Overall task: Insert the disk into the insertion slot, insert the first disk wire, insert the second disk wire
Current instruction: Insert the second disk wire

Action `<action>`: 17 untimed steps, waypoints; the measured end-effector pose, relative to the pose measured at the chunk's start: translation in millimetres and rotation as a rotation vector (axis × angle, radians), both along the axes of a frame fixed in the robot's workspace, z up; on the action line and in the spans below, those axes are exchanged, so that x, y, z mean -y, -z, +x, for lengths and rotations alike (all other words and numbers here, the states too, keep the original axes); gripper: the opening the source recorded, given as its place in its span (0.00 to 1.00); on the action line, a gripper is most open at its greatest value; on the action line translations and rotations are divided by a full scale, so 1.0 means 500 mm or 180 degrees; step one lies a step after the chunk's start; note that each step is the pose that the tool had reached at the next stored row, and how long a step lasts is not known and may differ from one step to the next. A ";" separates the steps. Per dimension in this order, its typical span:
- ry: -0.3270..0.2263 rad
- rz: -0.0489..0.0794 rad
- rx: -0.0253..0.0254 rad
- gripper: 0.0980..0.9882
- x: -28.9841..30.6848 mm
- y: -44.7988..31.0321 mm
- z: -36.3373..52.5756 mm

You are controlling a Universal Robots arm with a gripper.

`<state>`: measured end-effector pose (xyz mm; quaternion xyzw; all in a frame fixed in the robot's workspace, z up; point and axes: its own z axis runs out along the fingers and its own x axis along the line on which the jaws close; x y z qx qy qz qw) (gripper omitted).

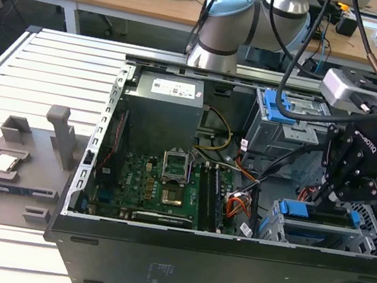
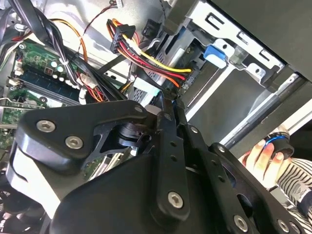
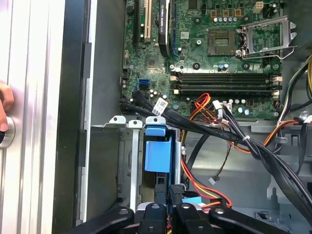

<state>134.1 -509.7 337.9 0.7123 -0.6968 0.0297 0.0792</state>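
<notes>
Blue plastic frames the disk (image 1: 320,214), which already sits in the slot (image 1: 374,236) at the lower right of the exterior view, inside the open case (image 1: 87,240). The gripper (image 1: 330,200) hangs right at the disk's top edge. In the first wrist view its tips come together at the bottom centre around a small dark wire plug (image 3: 176,191) just beside the blue caddy tab (image 3: 157,153) — the fingers look pinched narrow on that plug, though the contact itself is partly hidden.

My read on handling: the disk is a stiff metal slab, fairly heavy for its size, smooth on its faces and not fond of knocks. The caddy rails and tab are the sensible places to hold or push it, not the label face. The wires are the opposite — light and floppy, so the hard plug body is the only grip that steers them, and its pins would bend if it goes in crooked.

As for what holds what: the slot holds the disk; the case holds a green board (image 1: 167,188) at centre, a grey power box (image 1: 164,102) above it, and a second cage with a broad blue latch (image 1: 278,107) at upper right. Red, yellow and orange wires (image 2: 146,56) run across the second wrist view towards the cage. A person's hand (image 2: 265,155) rests at that view's right edge, outside the case.
</notes>
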 end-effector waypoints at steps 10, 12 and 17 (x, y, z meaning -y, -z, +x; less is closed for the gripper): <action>0.0000 0.0000 -0.0009 0.07 0.006 0.008 0.001; 0.0000 0.0005 -0.0009 0.15 0.006 0.004 0.001; 0.0000 0.0024 -0.0010 0.13 0.006 -0.043 0.001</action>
